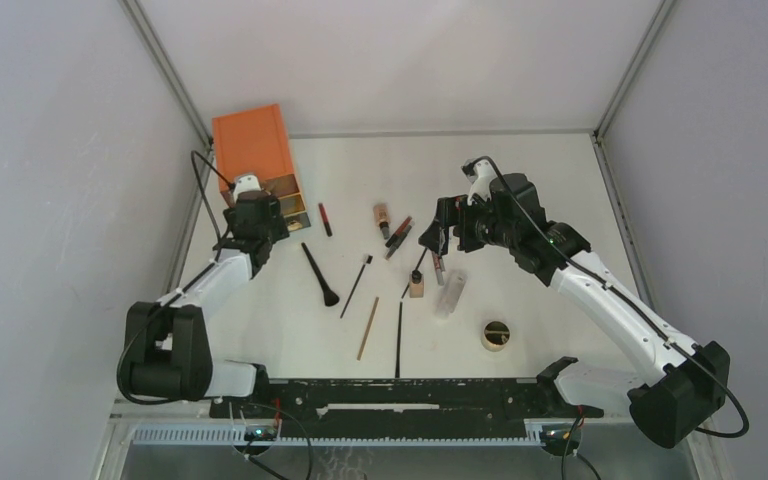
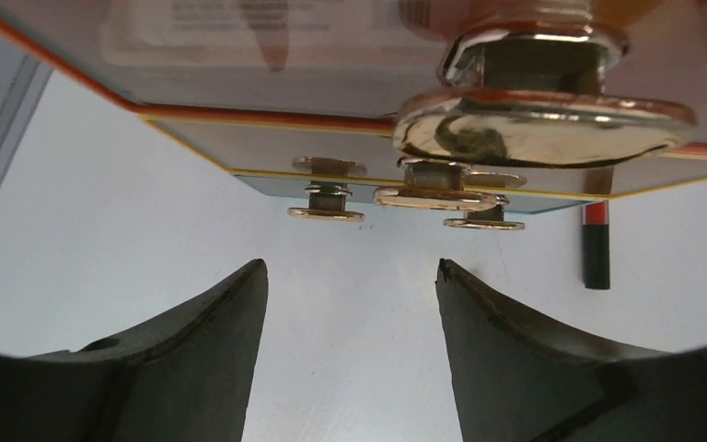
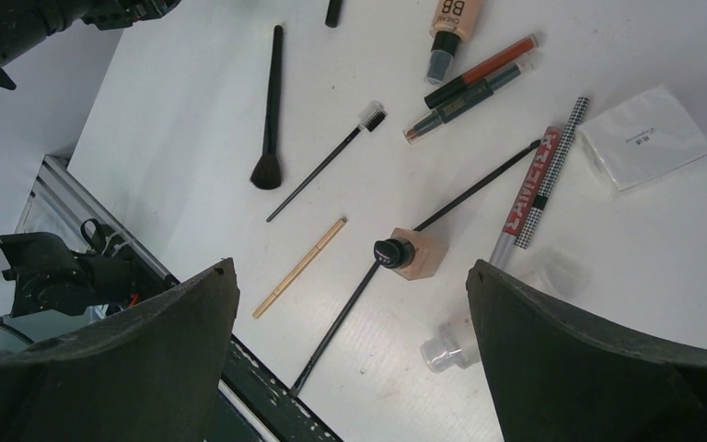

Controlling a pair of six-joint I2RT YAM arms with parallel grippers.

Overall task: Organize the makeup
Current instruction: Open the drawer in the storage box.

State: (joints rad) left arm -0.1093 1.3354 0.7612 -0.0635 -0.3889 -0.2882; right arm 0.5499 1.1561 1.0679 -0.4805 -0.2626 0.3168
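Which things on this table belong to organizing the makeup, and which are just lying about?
Makeup: fluffy black brush, black spoolie wand, thin wooden pencil, long black pencil, tan BB cream tube, square tan foundation bottle, clear plastic tube, round tan compact.
Storage: orange three-drawer box.
Lying about: black slotted rail.

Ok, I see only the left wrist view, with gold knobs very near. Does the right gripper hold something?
Observer: No, the right gripper is open and empty.
Operator: What lies below it?
Observer: A tan foundation bottle with a black cap.
Operator: Are other pencils lying out, besides the red and black one I see?
Observer: Yes, a wooden pencil lies beside a long black pencil.
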